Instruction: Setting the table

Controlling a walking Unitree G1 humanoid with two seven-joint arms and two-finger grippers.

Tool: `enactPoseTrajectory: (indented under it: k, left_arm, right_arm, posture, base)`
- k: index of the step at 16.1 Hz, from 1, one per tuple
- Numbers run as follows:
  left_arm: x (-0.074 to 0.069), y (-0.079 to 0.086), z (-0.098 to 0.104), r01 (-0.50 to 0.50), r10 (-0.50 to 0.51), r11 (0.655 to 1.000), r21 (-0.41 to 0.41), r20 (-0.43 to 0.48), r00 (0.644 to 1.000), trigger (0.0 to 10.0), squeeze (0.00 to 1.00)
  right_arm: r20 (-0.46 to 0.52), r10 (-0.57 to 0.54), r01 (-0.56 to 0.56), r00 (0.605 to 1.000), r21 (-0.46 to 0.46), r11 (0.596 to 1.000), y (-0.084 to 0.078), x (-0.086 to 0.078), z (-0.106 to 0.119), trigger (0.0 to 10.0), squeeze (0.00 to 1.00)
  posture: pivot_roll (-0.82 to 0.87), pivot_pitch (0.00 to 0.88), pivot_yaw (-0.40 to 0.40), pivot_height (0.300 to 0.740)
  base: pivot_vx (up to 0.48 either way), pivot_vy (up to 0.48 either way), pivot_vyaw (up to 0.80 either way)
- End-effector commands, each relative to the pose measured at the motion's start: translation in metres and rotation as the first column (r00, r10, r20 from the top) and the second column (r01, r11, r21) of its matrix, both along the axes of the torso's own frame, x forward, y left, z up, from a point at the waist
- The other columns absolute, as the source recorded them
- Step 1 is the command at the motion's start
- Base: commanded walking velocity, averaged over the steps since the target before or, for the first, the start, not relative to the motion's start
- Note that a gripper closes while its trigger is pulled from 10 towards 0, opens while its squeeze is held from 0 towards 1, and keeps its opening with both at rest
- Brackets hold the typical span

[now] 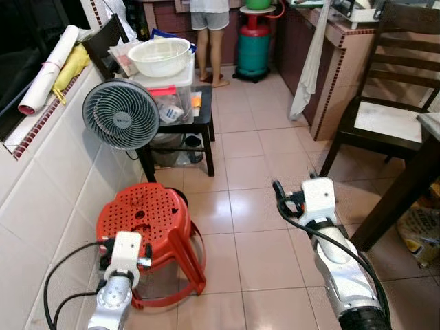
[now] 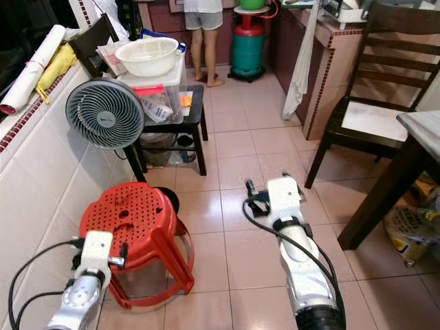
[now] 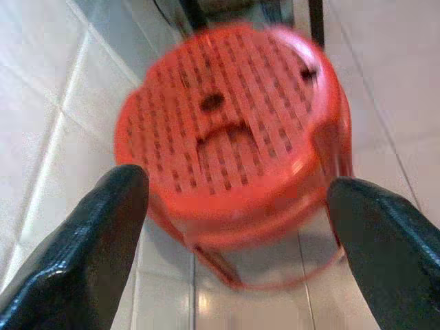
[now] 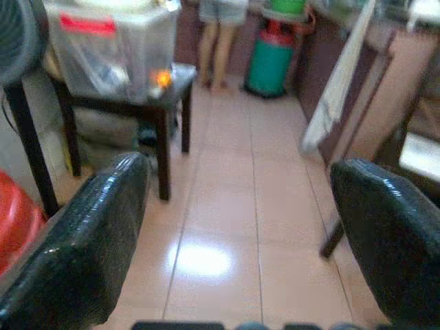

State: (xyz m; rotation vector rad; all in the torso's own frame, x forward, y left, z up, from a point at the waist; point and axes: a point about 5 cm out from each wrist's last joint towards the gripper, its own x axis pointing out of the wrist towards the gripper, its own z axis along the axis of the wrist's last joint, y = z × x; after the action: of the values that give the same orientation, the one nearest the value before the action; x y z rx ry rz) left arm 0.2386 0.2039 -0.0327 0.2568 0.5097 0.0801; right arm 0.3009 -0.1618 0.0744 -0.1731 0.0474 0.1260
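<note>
The dining table [image 1: 431,125] with a grey top and a dark leg stands at the right edge; nothing on it is in sight. A white bowl [image 1: 161,55] rests on a clear plastic box [image 1: 173,97] on a small black side table [image 1: 204,124] ahead on the left. My left gripper [image 3: 237,187] is open and hangs empty above a red perforated stool [image 3: 230,130]. My right gripper [image 4: 237,170] is open and empty, held at about table height over the tiled floor [image 4: 220,206] and facing down the kitchen aisle. Both silver arms reach forward from below.
A grey fan [image 1: 121,114] stands by the tiled left wall. A dark wooden chair [image 1: 390,113] sits next to the table. A person's legs [image 1: 209,48] and a green gas cylinder [image 1: 253,48] are at the far end. A cloth [image 1: 309,65] hangs off the right counter.
</note>
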Motion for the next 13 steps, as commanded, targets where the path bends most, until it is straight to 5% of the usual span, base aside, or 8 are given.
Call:
enactPoseTrajectory:
  k: [1, 8, 10, 13]
  left_arm:
    - [-0.005, 0.003, -0.006, 0.021, -0.020, 1.000, 0.013, -0.047, 0.999, 10.0, 0.00]
    - [-0.044, -0.006, -0.041, 0.076, -0.072, 0.997, -0.001, -0.327, 0.942, 10.0, 0.00]
    - [-0.063, -0.011, -0.053, 0.134, -0.115, 0.991, 0.015, -0.424, 0.899, 10.0, 0.00]
    - [-0.076, -0.018, -0.060, 0.153, -0.131, 0.988, 0.008, -0.475, 0.870, 10.0, 0.00]
  right_arm:
    - [-0.018, 0.003, -0.003, 1.000, 0.018, 1.000, 0.003, 0.003, -0.005, 10.0, 0.00]
    - [-0.442, -0.019, 0.040, 0.897, 0.037, 0.999, 0.002, -0.020, -0.085, 10.0, 0.00]
    - [-0.611, -0.042, 0.087, 0.790, 0.044, 0.995, 0.003, -0.049, -0.117, 10.0, 0.00]
    - [-0.695, -0.007, 0.043, 0.719, 0.035, 0.998, 0.007, -0.069, -0.133, 10.0, 0.00]
  posture:
    - [-0.14, 0.027, 0.048, 0.740]
    - [-0.11, 0.000, -0.021, 0.740]
    - [-0.11, 0.000, -0.026, 0.740]
    - [-0.10, 0.000, -0.041, 0.740]
  base:
    - [0.000, 0.000, 0.00]
    - [0.000, 0.000, 0.00]
    - [0.000, 0.000, 0.00]
    - [0.000, 0.000, 0.00]
